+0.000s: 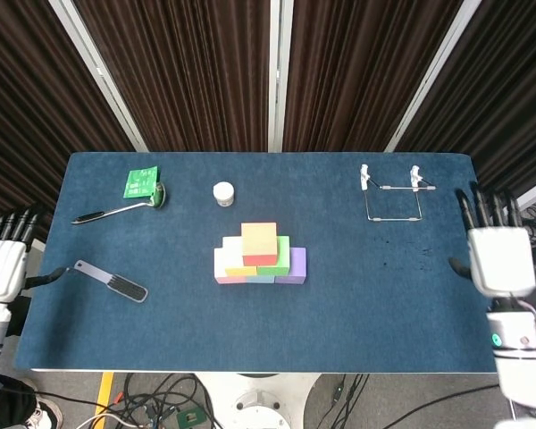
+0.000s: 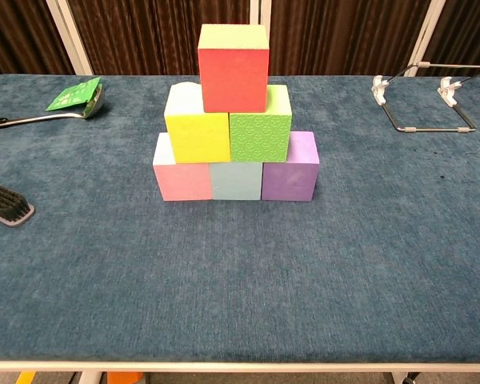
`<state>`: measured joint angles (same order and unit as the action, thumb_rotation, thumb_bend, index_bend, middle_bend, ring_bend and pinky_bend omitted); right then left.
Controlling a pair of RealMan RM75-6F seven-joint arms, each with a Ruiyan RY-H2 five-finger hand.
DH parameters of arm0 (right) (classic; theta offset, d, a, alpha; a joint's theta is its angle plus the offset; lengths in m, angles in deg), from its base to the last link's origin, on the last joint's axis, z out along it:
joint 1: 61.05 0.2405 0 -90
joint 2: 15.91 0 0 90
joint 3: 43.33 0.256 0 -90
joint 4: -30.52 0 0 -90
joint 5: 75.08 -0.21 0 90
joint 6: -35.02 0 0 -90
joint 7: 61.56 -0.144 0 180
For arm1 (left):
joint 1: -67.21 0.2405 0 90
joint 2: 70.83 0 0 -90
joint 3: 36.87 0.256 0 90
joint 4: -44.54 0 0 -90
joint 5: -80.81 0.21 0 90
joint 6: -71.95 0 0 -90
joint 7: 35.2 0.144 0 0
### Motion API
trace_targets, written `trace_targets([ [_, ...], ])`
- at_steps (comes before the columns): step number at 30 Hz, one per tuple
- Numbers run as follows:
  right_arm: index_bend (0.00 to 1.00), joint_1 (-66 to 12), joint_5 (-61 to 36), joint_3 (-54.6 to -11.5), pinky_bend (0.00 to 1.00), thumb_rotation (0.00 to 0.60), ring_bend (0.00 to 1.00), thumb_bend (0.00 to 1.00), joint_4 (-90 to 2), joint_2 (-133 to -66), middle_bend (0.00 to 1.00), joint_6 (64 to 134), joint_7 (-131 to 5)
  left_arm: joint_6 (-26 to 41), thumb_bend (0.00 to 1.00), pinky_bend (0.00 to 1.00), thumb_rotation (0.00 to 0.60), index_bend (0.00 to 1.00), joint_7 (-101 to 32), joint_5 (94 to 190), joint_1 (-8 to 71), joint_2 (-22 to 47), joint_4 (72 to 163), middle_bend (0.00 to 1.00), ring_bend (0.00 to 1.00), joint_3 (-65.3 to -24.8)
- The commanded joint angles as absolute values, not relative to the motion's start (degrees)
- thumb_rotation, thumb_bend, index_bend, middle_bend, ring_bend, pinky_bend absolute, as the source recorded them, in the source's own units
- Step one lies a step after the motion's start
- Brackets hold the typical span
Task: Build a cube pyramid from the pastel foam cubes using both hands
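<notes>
A pyramid of foam cubes stands mid-table. Pink (image 2: 182,171), light blue (image 2: 236,181) and purple (image 2: 290,173) cubes form the bottom row. Yellow (image 2: 196,128) and green (image 2: 260,128) cubes sit on them, and a red cube (image 2: 233,72) with a pale top (image 1: 260,239) crowns the stack. My right hand (image 1: 498,255) hovers open at the table's right edge, fingers spread, far from the cubes. My left hand (image 1: 4,264) is open beyond the left edge, holding nothing. Neither hand shows in the chest view.
A spoon (image 1: 121,209) and a green packet (image 1: 141,182) lie at the back left, a black brush (image 1: 113,281) at the left, a small white jar (image 1: 223,192) behind the stack, and a wire stand (image 1: 391,198) at the back right.
</notes>
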<state>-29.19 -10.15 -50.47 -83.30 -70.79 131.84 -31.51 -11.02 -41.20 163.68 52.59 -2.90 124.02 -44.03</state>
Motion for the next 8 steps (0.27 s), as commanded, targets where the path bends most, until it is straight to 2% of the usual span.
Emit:
trace_targets([
  [1, 0.0, -38.46, -2.82, -53.99, 0.0, 0.6, 0.0, 0.02, -73.15, -78.2, 0.0, 136.82, -39.19, -15.24, 0.01, 0.07, 0.6, 0.08, -33.71, 164.22, 55.4, -2.86, 125.86, 0.02, 0.0, -42.92],
  [8, 0.0, -45.25, 0.86, -53.95, 0.0, 0.6, 0.0, 0.02, -63.71, -84.01, 0.0, 136.69, -45.19, -18.45, 0.01, 0.07, 0.6, 0.08, -31.76, 166.43, 59.53, -3.44, 129.03, 0.01, 0.0, -39.38],
])
